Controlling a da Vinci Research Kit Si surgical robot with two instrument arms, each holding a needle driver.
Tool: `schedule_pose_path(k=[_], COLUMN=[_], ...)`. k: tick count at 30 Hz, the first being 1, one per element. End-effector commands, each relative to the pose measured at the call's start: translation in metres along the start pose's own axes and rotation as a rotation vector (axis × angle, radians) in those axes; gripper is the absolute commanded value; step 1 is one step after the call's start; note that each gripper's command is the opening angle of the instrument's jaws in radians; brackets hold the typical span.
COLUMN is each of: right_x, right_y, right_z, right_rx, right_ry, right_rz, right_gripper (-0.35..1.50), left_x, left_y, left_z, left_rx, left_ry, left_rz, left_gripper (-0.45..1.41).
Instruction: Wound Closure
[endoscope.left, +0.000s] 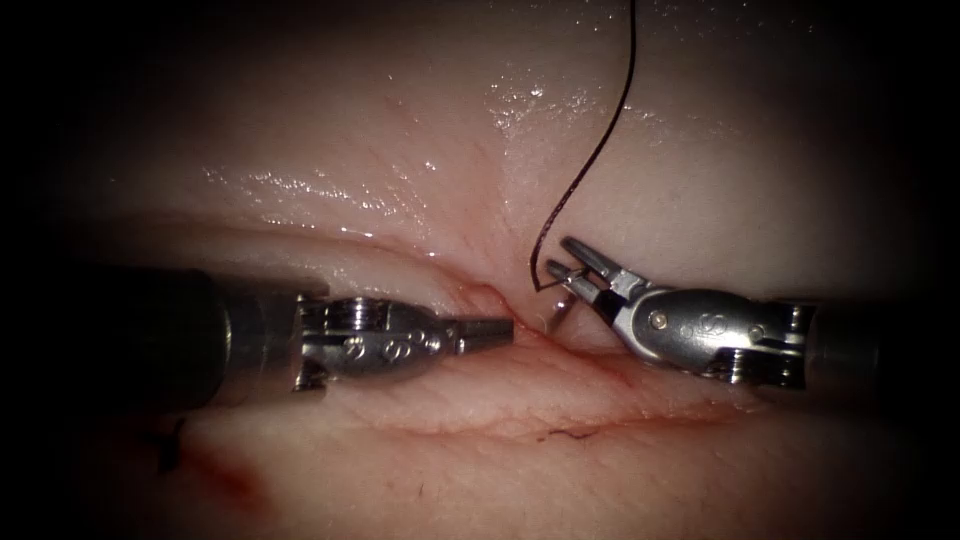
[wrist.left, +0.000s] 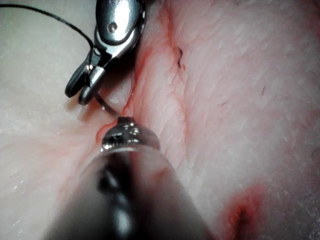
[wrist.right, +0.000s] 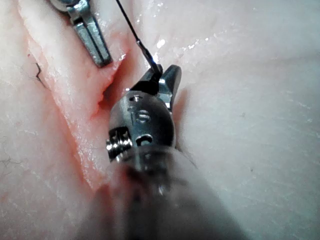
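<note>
The tissue has a cut running down its middle. My right tool is shut on the curved needle near its tail end. The needle bends down from the jaws into the tissue at the cut's right edge, and its tip is hidden. Dark thread rises from the needle's tail and out of view. The left wrist view has the right tool with the needle beneath it. The right wrist view has the thread meeting the jaws. My left tool, shut and holding nothing, points at the cut's left lip.
A dark stitch with short thread ends sits at the lower left beside a patch of red fluid. A thin reddish line with a dark mark crosses the tissue below both tools. Wet highlights lie above the cut.
</note>
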Motion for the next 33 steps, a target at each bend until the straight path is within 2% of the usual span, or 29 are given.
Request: schedule_pose_path(k=[1, 11, 23, 33], right_x=[0.0003, 0.0025, 0.0052, 0.0054], right_y=[-0.0003, 0.0012, 0.0026, 0.0034], right_z=[0.0007, 0.0003, -0.0005, 0.0003], right_rx=[-0.002, -0.044, -0.081, -0.090], right_ry=[0.005, 0.034, 0.081, 0.117], right_rz=[-0.001, -0.023, 0.003, 0.304], right_gripper=[-0.35, -0.35, -0.35, -0.35], left_x=[-0.0005, -0.0036, -0.0064, -0.0060], left_y=[0.0004, 0.0022, 0.0028, 0.0026], left_z=[0.0008, 0.0020, 0.0044, 0.0040], left_rx=[-0.004, -0.030, -0.059, -0.067], left_ry=[-0.004, -0.051, -0.075, -0.071], left_rz=[-0.007, -0.035, -0.064, -0.065], left_gripper=[-0.45, -0.45, -0.45, -0.45])
